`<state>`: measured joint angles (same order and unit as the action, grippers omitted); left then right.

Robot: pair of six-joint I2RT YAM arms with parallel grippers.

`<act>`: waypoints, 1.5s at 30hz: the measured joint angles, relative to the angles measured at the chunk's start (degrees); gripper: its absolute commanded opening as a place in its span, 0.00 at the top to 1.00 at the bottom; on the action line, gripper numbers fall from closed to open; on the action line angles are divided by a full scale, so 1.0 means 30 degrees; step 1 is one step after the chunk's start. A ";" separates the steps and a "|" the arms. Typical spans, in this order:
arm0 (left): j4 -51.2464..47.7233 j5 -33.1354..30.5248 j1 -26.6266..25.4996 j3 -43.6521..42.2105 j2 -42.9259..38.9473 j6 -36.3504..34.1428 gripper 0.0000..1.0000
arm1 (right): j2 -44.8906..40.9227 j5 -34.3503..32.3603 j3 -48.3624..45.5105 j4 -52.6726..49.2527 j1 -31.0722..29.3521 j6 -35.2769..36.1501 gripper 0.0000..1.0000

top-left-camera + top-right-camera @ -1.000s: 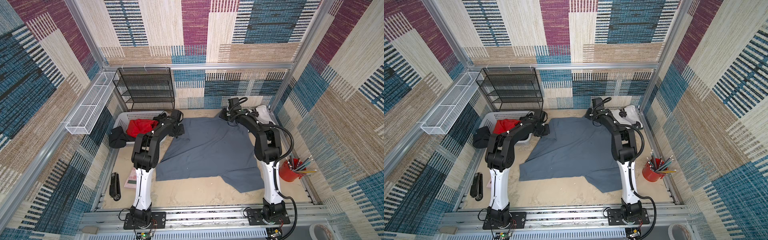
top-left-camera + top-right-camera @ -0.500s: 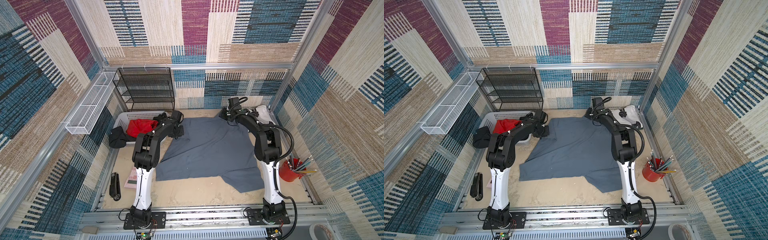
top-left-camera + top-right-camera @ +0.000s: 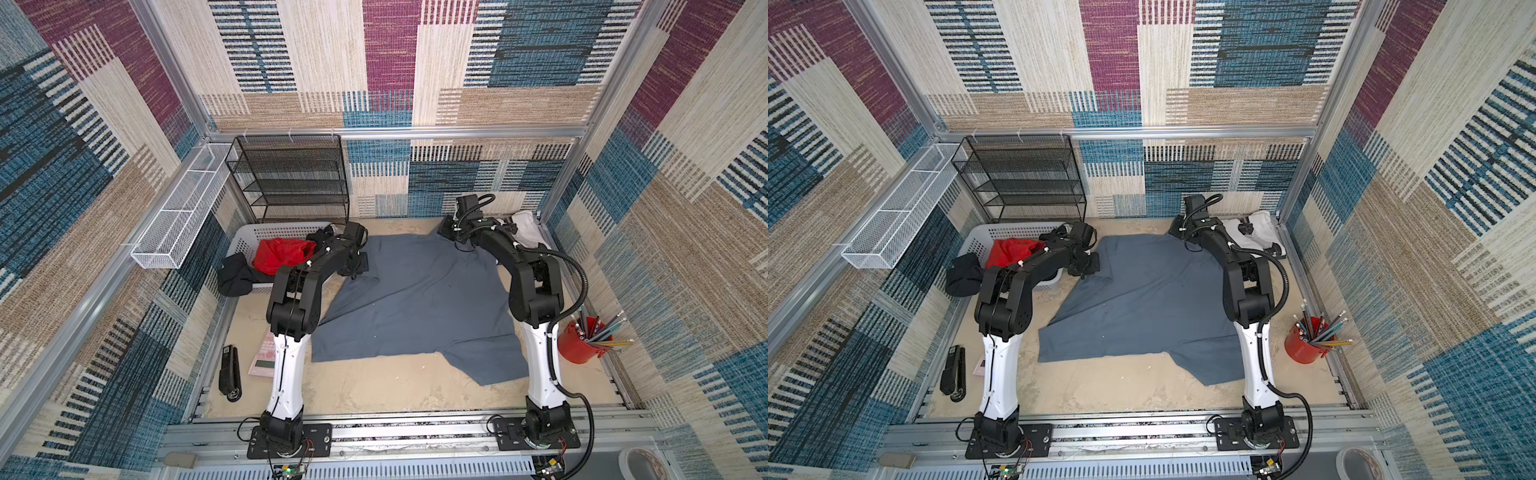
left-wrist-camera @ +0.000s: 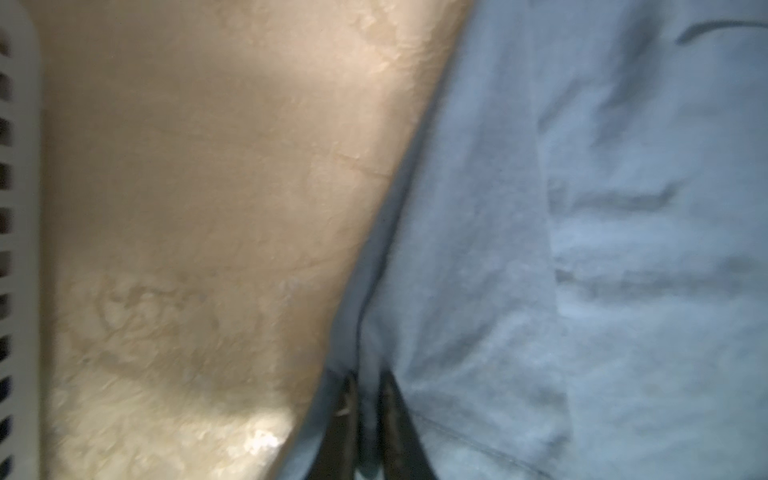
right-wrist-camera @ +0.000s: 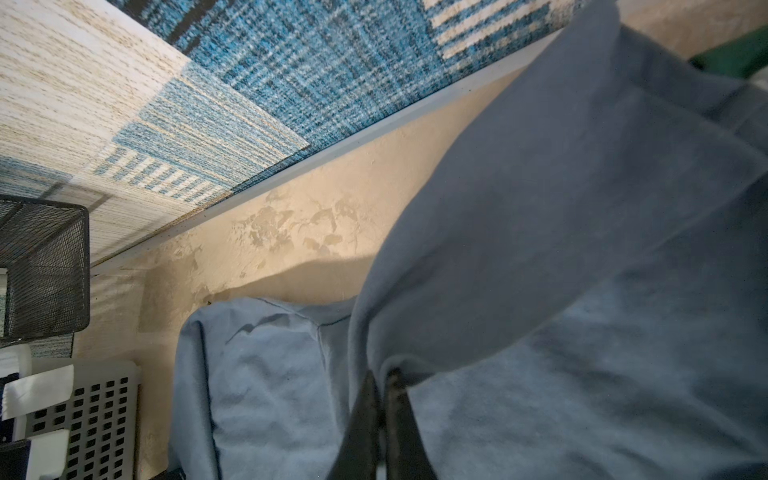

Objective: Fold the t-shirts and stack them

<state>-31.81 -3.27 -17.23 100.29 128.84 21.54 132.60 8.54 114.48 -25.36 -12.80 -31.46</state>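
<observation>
**Item:** The grey t-shirt (image 3: 415, 299) lies spread on the middle of the table (image 3: 395, 386). It is mostly flat, with one flap running out toward the near right. Its left edge runs at a slant, so the cloth does not lie square.

**Grips:** The left gripper (image 4: 368, 376) is clenched on the shirt's far left edge, and cloth is visible between its fingers. The right gripper (image 5: 382, 374) is clenched on a raised fold at the far right corner.

**Surroundings:** The basket (image 3: 266, 228) stands just beside the left gripper. A white t-shirt (image 3: 1264, 224) lies in the far right corner of the table, behind the right arm.

**Assessment:** The step in hand appears to be the first fold, made from the far edge.

**Recommendations:**
- Raise both corners together and to the same height, so the edge between them stays taut.
- Carry the edge toward the near hem in a straight line.
- Correct the slant on the left side during the carry, or the fold will likely land crooked.
- Keep the left arm clear of the basket wall.
- Lower the edge before letting go, because a dropped edge would likely wrinkle.
</observation>
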 measured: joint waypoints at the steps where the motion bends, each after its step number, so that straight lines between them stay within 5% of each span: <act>1: 0.0000 0.0080 0.0000 0.0000 -0.0015 0.0000 1.00 | 0.0000 0.0000 0.0000 0.0000 0.0000 -0.0007 1.00; 45: -0.1195 0.2557 0.0590 0.2397 0.0641 0.0277 0.96 | 0.0903 0.0459 0.1479 -0.0517 -0.0015 0.0080 1.00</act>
<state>-35.40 4.40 -15.46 107.48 130.76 22.37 135.31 9.91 118.91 -26.92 -12.84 -31.22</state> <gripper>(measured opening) 0.065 0.059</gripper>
